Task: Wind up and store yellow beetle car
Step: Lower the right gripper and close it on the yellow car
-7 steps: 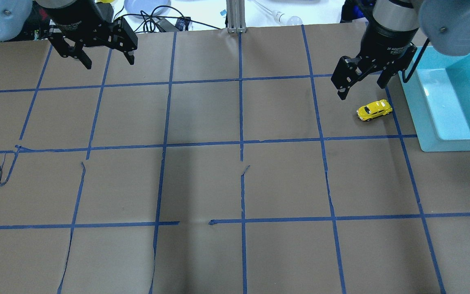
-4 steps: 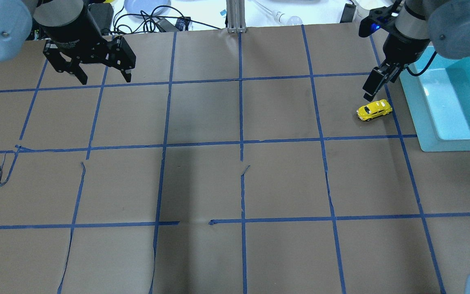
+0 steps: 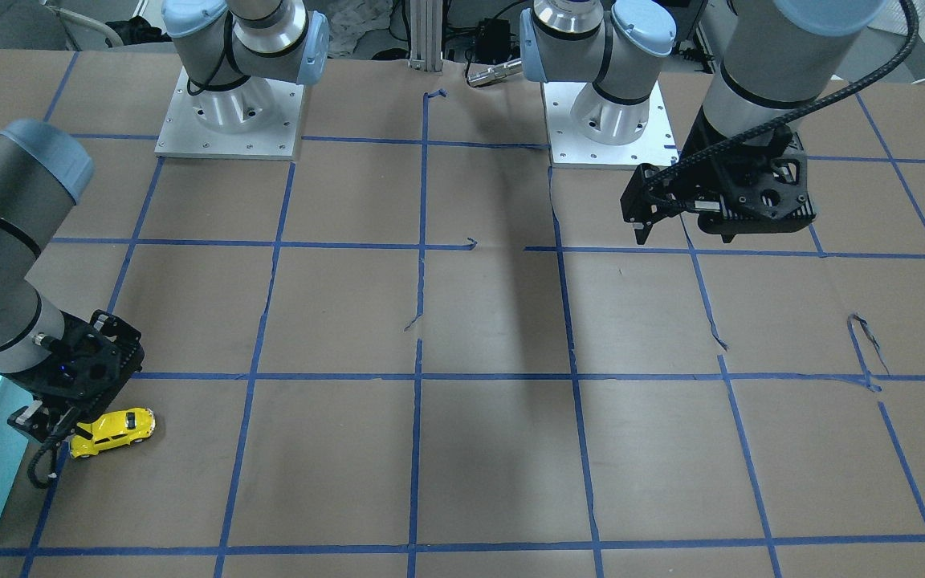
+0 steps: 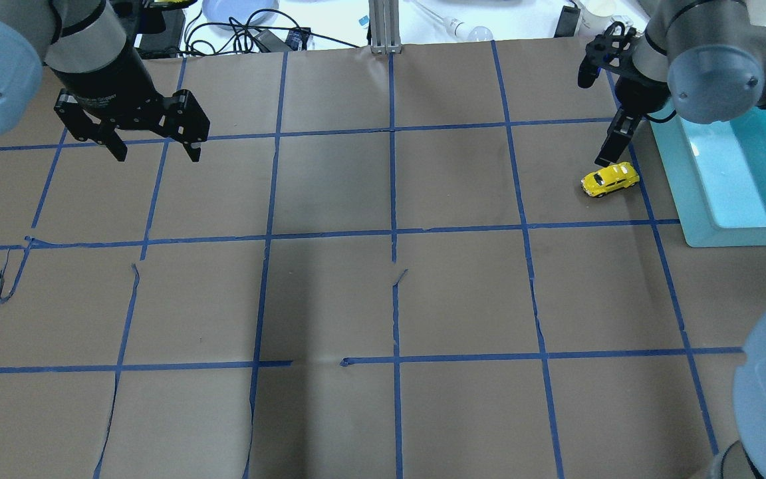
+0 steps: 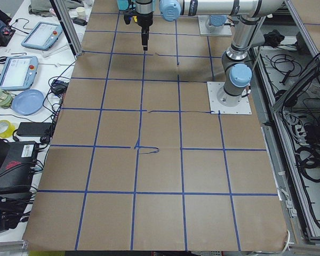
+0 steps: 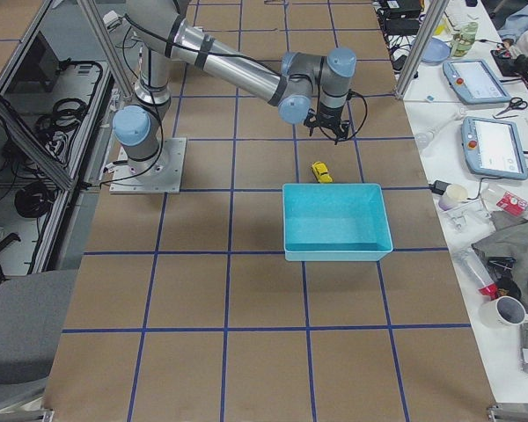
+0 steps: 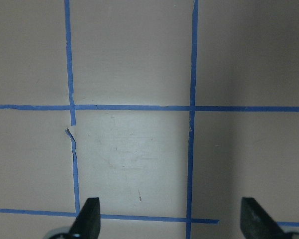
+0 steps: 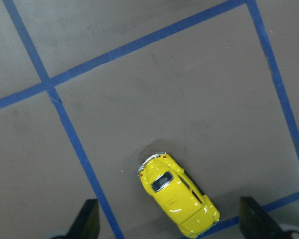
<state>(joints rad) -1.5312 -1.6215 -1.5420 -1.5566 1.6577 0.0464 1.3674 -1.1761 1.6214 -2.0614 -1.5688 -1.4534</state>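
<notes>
Fingers (image 8: 89,221) of the right gripper (image 4: 608,152) are held wide apart, and nothing is clamped between them. In the right wrist view, the small glossy bright-yellow toy beetle car (image 8: 179,194) is seen below and between the two black fingertips, untouched. The car is set on its wheels on the brown-paper-covered table (image 4: 330,299), in a square marked out by blue tape lines. One end of the car is placed at a tape line; bare paper is shown along its other sides.

The turquoise rectangular plastic bin (image 4: 685,199) is located just beside the car, apart from it, with a narrow strip of paper and the tape line between them. The bin is bounded by smooth upright walls and a rounded rim.

Fingers (image 7: 89,216) of the left gripper (image 4: 157,154) are likewise spread wide, with nothing held. This gripper is suspended above the table's far left area in the overhead view, well apart from the car and the bin, and several grid squares of paper are shown between the two grippers.

The car body is rounded and reflective, with dark windows. The paper is matte. The tape grid is interrupted in places, and torn or lifted tape ends are visible along several lines.
</notes>
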